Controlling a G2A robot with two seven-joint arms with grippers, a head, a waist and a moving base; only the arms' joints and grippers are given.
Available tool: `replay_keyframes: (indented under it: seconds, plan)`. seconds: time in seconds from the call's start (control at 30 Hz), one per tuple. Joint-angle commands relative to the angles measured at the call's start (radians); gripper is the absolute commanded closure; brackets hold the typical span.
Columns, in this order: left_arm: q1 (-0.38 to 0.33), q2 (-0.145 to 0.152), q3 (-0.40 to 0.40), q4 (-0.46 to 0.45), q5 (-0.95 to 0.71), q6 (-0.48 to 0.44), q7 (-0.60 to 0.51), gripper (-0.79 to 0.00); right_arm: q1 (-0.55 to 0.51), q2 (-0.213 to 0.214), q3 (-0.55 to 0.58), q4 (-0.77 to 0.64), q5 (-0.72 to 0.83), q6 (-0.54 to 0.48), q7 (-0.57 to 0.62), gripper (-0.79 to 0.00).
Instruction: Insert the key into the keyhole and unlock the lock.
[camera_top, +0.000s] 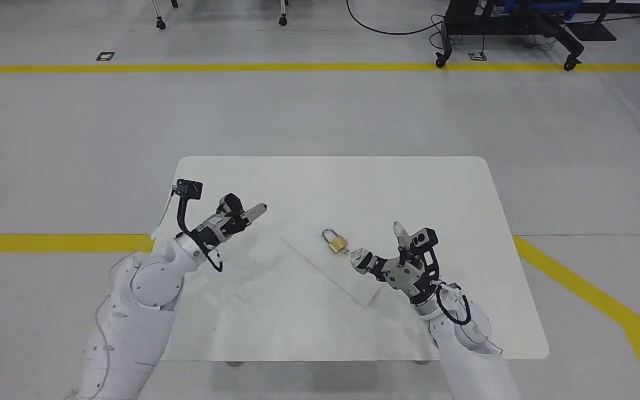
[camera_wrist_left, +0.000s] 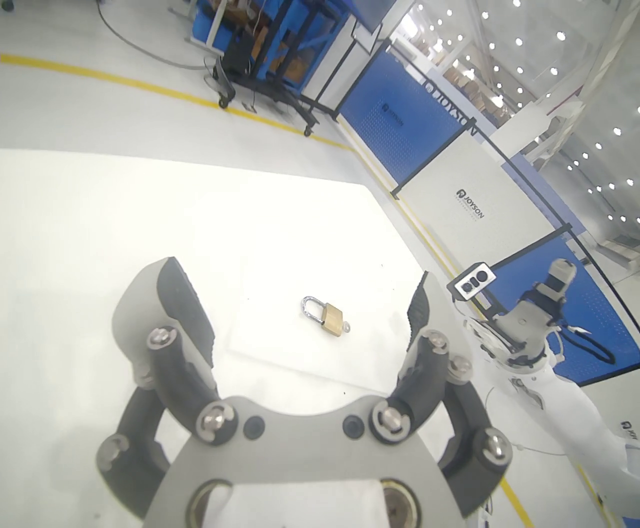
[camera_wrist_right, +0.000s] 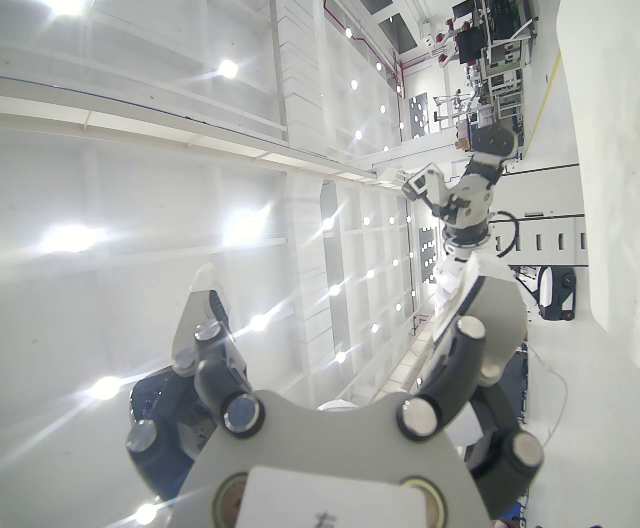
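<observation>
The padlock (camera_top: 335, 241) lies flat on a white mat (camera_top: 340, 278) near the tabletop (camera_top: 450, 180) centre. A small silver piece, probably the key (camera_wrist_left: 346, 327), sits at its base. The left gripper (camera_wrist_left: 300, 280) and right gripper (camera_wrist_right: 340, 280) stand spread and empty. The body is likely dense, rigid and slick: clamp its flat brass sides.

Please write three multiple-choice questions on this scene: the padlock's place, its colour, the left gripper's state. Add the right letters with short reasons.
1. Where does the padlock lie? A in a gripper; B on the white sheet on the table; C on the floor.
2. Its body is: A red; B black; C brass yellow.
3. The left gripper is: A open, empty; B shut on the padlock; C shut on a key.
Answers: B, it rests flat on the sheet; C, the left wrist view shows a brass body; A, its jaws stand wide apart, nothing between.
</observation>
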Motion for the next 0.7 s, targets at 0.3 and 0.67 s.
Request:
replay_keyframes:
  seconds: [0.3,0.67]
  plan:
    - [-0.013,-0.001,0.011,0.009,-0.001,0.001,0.000,-0.785,0.000,0.000,0.000,0.000,0.000,0.000,0.000,-0.785]
    - [0.000,0.002,0.002,-0.022,0.087,0.027,0.085,-0.785,-0.012,0.003,0.016,-0.005,-0.138,-0.118,-0.121,-0.785]
